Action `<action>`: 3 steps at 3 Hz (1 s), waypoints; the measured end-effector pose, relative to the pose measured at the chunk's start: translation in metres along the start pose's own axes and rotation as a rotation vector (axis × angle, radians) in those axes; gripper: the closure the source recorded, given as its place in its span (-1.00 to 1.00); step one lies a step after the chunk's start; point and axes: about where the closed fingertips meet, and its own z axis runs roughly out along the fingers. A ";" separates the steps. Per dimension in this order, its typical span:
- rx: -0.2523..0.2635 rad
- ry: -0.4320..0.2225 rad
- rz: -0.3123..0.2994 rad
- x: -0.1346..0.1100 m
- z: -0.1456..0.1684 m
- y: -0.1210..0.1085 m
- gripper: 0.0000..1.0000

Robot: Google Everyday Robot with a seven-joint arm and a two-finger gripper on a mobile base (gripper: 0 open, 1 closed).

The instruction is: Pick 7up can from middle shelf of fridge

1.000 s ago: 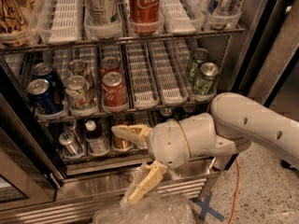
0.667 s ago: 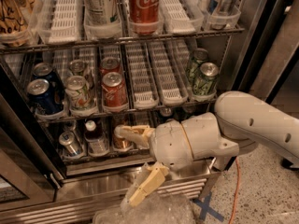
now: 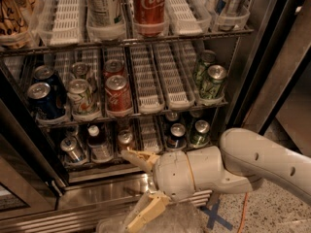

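Observation:
The 7up can (image 3: 81, 98) is pale silver-white with green markings. It stands upright at the front of the second lane from the left on the middle shelf (image 3: 146, 84) of the fridge (image 3: 250, 57), with a similar can (image 3: 80, 71) behind it. My gripper (image 3: 137, 188) is open, its tan fingers (image 3: 137, 158) spread wide. It hangs low in front of the fridge's bottom shelf, well below and right of the 7up can, and holds nothing.
Blue cans (image 3: 41, 98) stand left of the 7up can, red cans (image 3: 118, 93) right of it, darker green cans (image 3: 213, 81) at far right. A cola can (image 3: 149, 4) stands above. Small cans and bottles (image 3: 99, 144) fill the bottom shelf. Plastic wrap (image 3: 180, 217) lies on the floor.
My gripper has dropped a little lower in front of the bottom shelf, still open. The cans have not moved.

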 end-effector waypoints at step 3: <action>-0.009 -0.056 -0.003 -0.004 0.032 0.001 -1.00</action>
